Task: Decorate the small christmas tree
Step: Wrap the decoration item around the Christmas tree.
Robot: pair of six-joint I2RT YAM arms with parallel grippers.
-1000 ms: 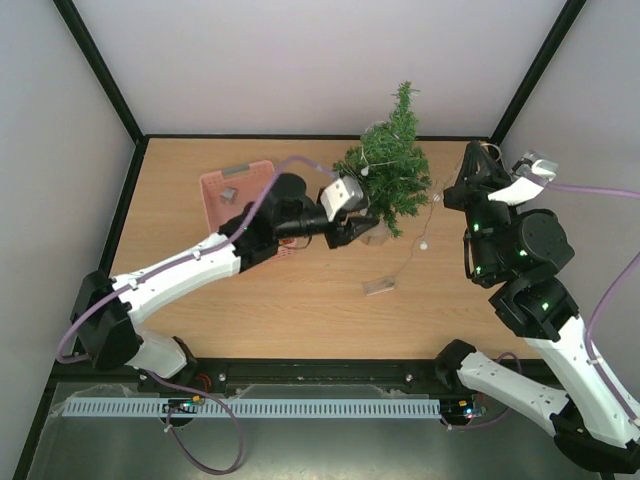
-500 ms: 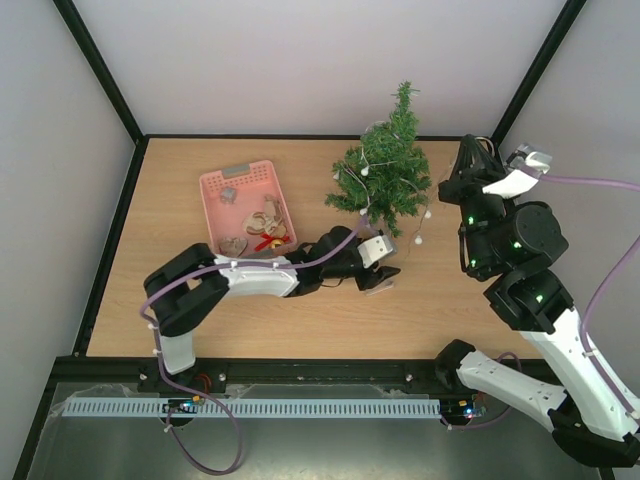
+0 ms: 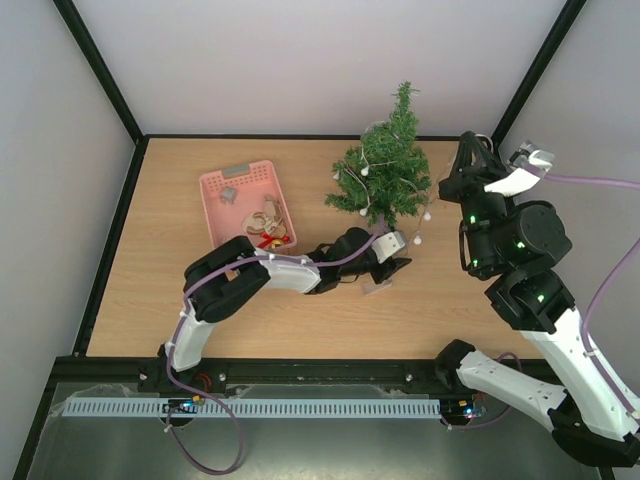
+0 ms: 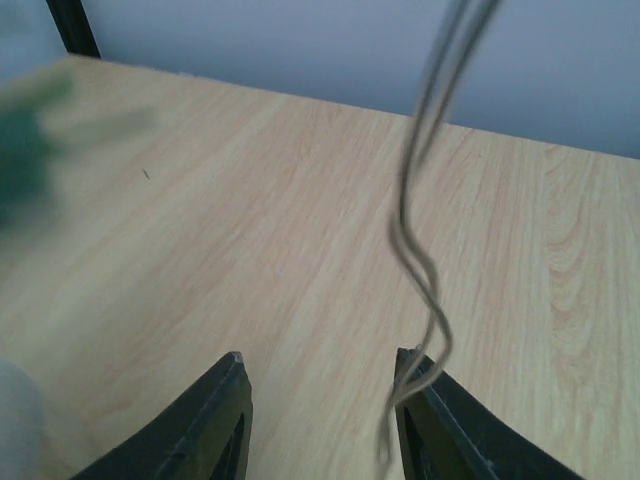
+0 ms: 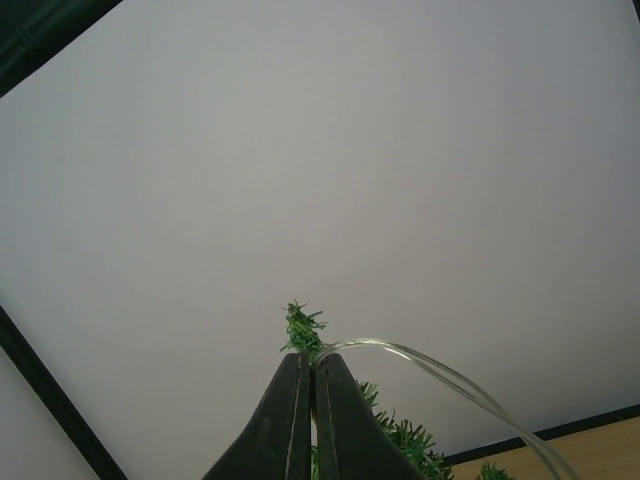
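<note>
The small christmas tree (image 3: 385,175) stands at the back middle of the table, with a string of lights (image 3: 418,238) draped over its branches. My right gripper (image 3: 472,150) is raised to the right of the tree. In the right wrist view the right gripper (image 5: 307,355) is shut on the string's clear wire (image 5: 430,370), with the tree top (image 5: 302,327) just behind. My left gripper (image 3: 393,268) lies low in front of the tree's base. The left gripper (image 4: 320,355) is open, and the twisted wire (image 4: 425,270) hangs by its right finger (image 4: 425,420).
A pink basket (image 3: 222,210) holding several ornaments sits left of the tree. A small pale flat box (image 3: 377,288) lies on the wood just under the left gripper. Black frame posts and grey walls close the table's back and sides.
My left arm has dropped from beside the tree's left branches to low over the table in front of its base. The right gripper has shifted slightly, still holding the wire.
</note>
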